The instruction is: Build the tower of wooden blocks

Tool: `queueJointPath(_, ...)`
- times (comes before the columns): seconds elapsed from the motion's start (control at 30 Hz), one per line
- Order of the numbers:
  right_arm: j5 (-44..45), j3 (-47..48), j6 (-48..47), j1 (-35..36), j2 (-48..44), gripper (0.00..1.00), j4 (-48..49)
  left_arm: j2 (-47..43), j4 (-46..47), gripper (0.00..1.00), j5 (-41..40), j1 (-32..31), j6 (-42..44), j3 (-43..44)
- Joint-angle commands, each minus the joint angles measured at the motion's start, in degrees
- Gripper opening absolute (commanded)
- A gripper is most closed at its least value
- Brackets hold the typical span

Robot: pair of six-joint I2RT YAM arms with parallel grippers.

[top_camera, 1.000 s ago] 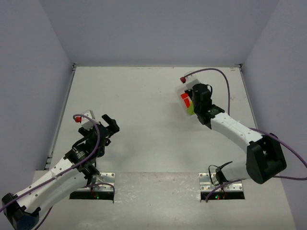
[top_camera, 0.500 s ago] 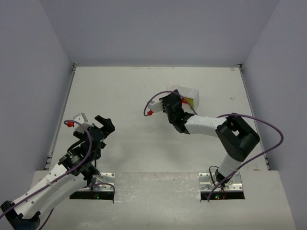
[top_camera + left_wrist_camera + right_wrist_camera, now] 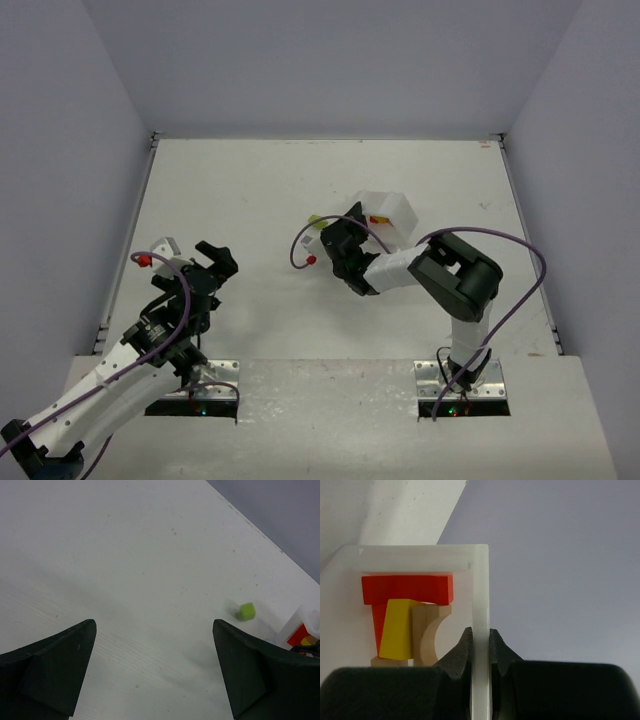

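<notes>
A plain, evenly lit enclosure

The surface [image 3: 260, 190] is matt white, faintly grained, with a few small dark specks. A back wall [image 3: 330, 60], left wall [image 3: 60, 150] and right wall [image 3: 590, 110], all bare grey-lilac, close it in. Shadows fall soft.

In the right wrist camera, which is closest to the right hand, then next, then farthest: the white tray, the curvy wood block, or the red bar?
1. The white tray: its wall is pinched in the right hand, touching it.
2. The curvy wood block: inside the tray, just left of the hand.
3. The red bar: farther up the tray, beyond the other blocks.
</notes>
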Motion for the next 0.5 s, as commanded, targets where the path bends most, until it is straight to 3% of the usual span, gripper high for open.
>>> queueJointPath(0.0, 4.5, 0.8, -3.4, 2.6, 2.9, 0.0, 3.6, -0.5, 0.4, 1.0, -0.4, 0.1, -0.8, 0.2)
queueJointPath(0.47, 7.2, 1.8, -5.4, 6.9, 6.6, 0.0, 5.3, 1.1, 0.8, 1.0, 0.4, 0.1, -0.6, 0.3)
